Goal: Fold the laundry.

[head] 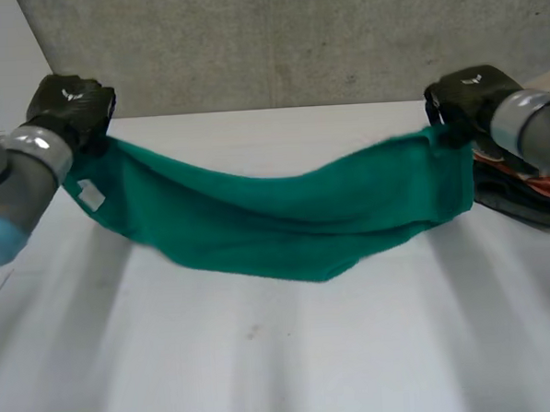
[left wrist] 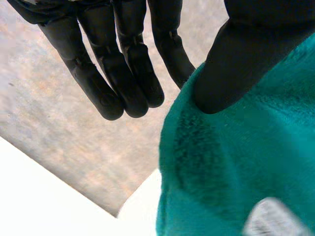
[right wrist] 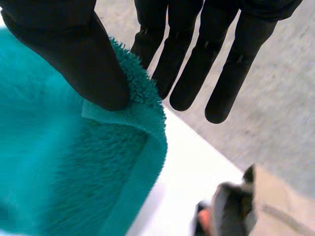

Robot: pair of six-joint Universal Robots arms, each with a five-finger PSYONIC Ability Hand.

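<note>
Bare white table [head: 265, 373] fills the near side. Beyond it a green towel [head: 285, 215] hangs over the middle of the surface, its long axis running side to side, parallel to the far edge. Its middle sags toward the near edge, and whether it touches I cannot tell. Toward the far corners, the left hand [head: 71, 106] and right hand [head: 467, 94] each pinch an upper corner between thumb and fingers. This looks like the spreading step. Next, both hands probably need to lower together, laying it flat before folding.
</note>
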